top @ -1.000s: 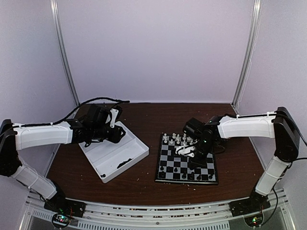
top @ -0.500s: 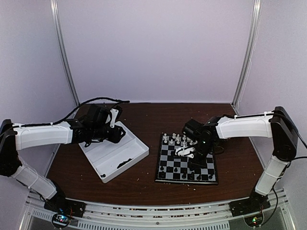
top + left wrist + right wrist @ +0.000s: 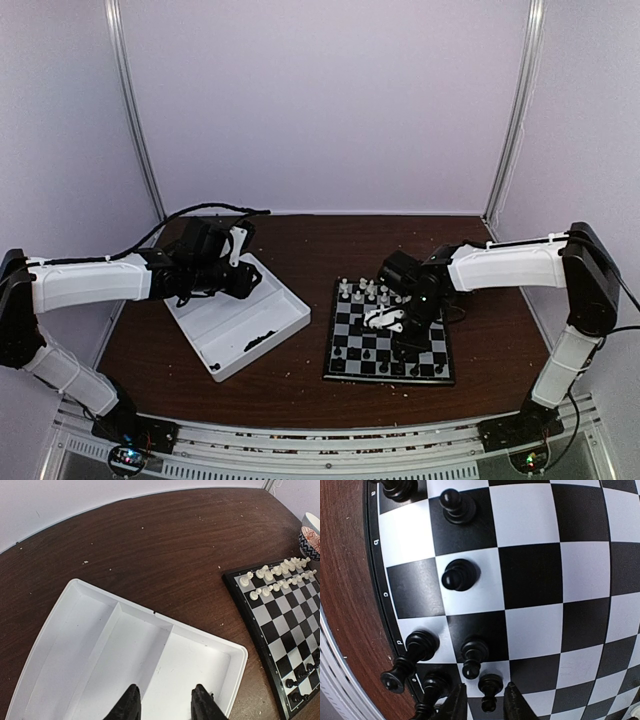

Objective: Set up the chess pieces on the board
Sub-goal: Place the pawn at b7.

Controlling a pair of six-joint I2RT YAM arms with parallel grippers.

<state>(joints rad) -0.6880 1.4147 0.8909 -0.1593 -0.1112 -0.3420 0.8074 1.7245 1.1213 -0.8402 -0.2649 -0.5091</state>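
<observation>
The board (image 3: 338,352) lies right of centre, with black chess pieces (image 3: 382,367) along its near rows. My right gripper (image 3: 403,347) points down at those rows. In the right wrist view the board (image 3: 535,575) fills the frame. A black pawn (image 3: 490,683) stands upright between my right gripper's (image 3: 484,692) fingers, with a gap on each side, so it is open. Other black pieces (image 3: 460,575) stand nearby. My left gripper (image 3: 165,702) hangs open over the white tray (image 3: 100,645), holding nothing.
A few black pieces (image 3: 262,338) lie in the tray (image 3: 285,300) near its front corner. White pieces (image 3: 275,575) stand in two rows on the board's far side. A patterned cup (image 3: 310,535) sits beyond the board. Black pieces stand upright near the board's edge.
My right gripper's jaws have parted from the black pawn, which now stands free on its square. The right arm shifted slightly left. The left arm has not moved.
</observation>
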